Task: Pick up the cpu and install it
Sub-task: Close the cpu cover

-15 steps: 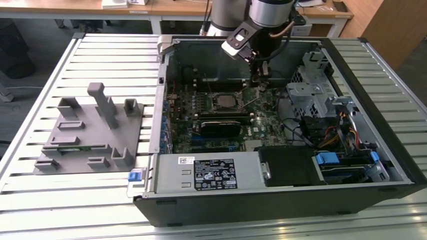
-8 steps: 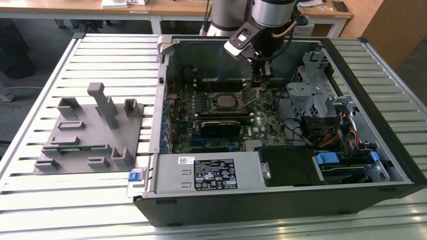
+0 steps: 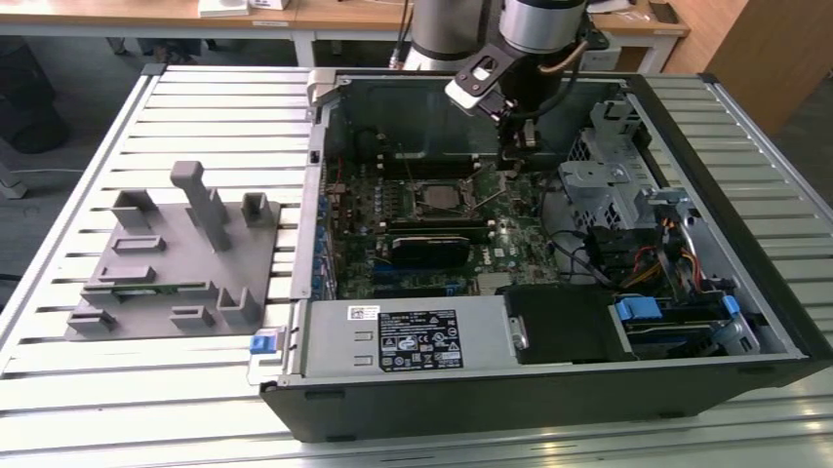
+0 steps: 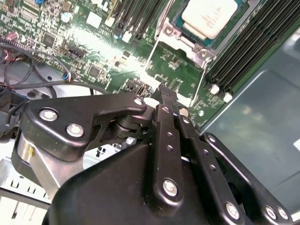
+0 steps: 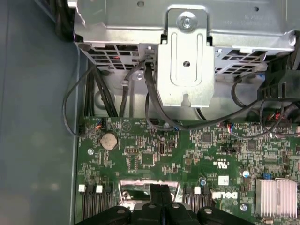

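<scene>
Jaws closed (nothing between), near the seated cpu (image 4: 208, 18), edge cropped.

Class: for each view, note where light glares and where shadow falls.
Second wrist view: glare washes the motherboard and whitens the cpu; first wrist view: the metal bracket shines; exterior view: the case interior is shaded, the table bright.

One table (image 3: 195, 97). One open computer case (image 3: 521, 414). One green motherboard (image 5: 140, 159). One cpu (image 4: 208, 16). One round coin battery (image 5: 109, 140). One silver heat sink (image 5: 276, 197). One grey fixture plate (image 3: 143, 297). One power supply box (image 3: 404, 336). One robot arm (image 3: 540, 24). One hand (image 4: 168, 93).
</scene>
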